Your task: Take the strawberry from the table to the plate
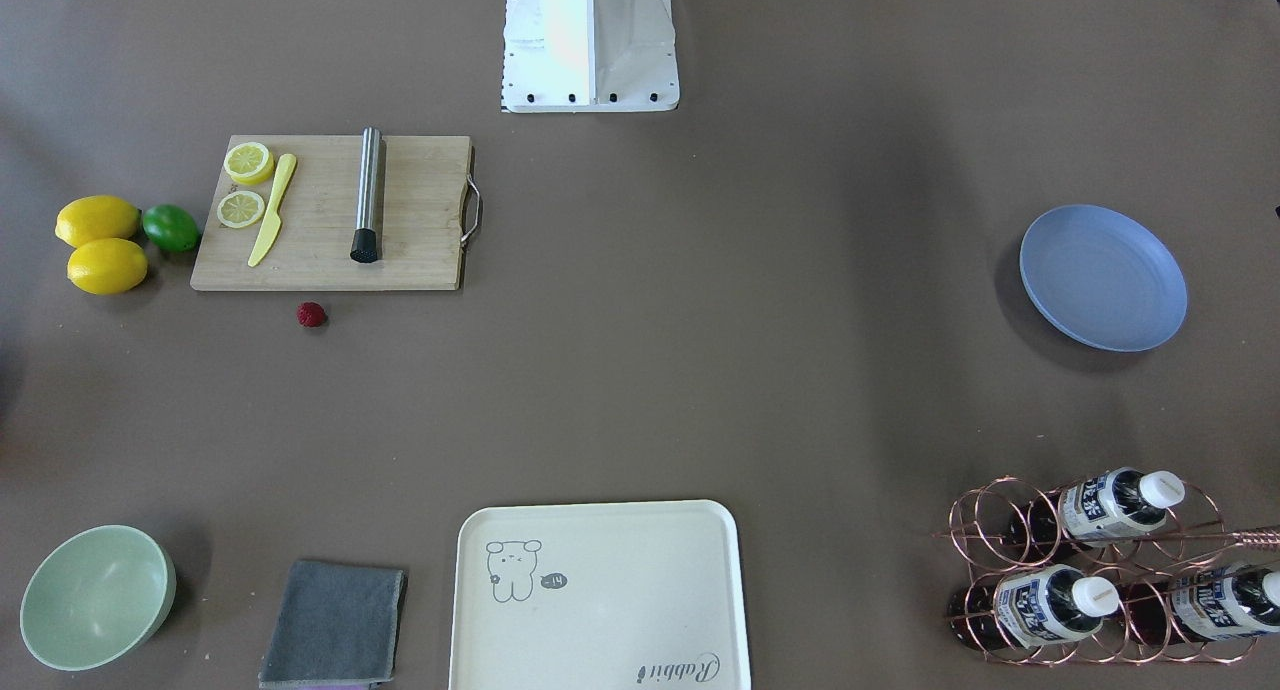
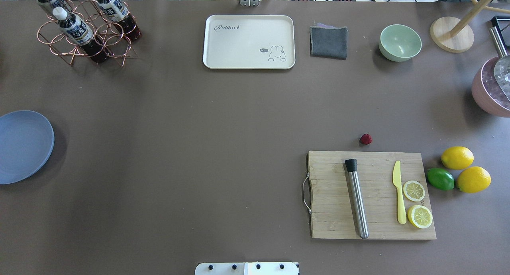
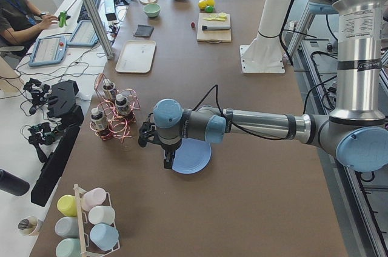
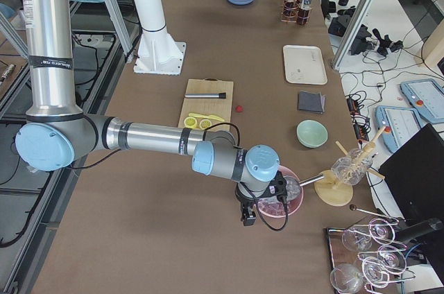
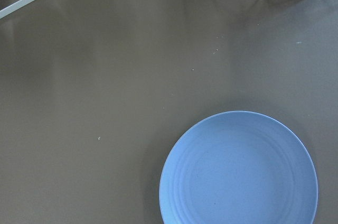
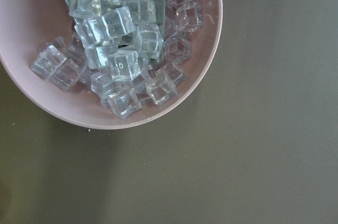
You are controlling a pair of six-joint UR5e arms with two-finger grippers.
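Observation:
The small dark-red strawberry [image 1: 311, 314] [image 2: 365, 139] lies on the grey-brown table [image 2: 207, 147], just beyond the cutting board's far edge. Far away on the table's left side, the light blue plate [image 2: 22, 145] [image 1: 1102, 277] [image 5: 238, 171] is empty. The left gripper [image 3: 168, 159] hangs above the plate's [image 3: 195, 159] edge, empty, though I cannot tell whether it is open. The right gripper [image 4: 248, 216] hovers beside a pink bowl of ice [image 4: 281, 197] [image 6: 105, 49], far from the strawberry [image 4: 238, 108]; I cannot tell whether it is open either.
A bamboo cutting board [image 2: 370, 195] carries a steel muddler [image 2: 356, 197], a yellow knife [image 2: 399, 197] and lemon halves [image 2: 414, 190]. Lemons [image 2: 457, 157] and a lime [image 2: 440, 179] lie to its right. At the far side stand a cream tray [image 2: 249, 42], grey cloth [image 2: 328, 42], green bowl [image 2: 400, 42] and bottle rack [image 2: 85, 32].

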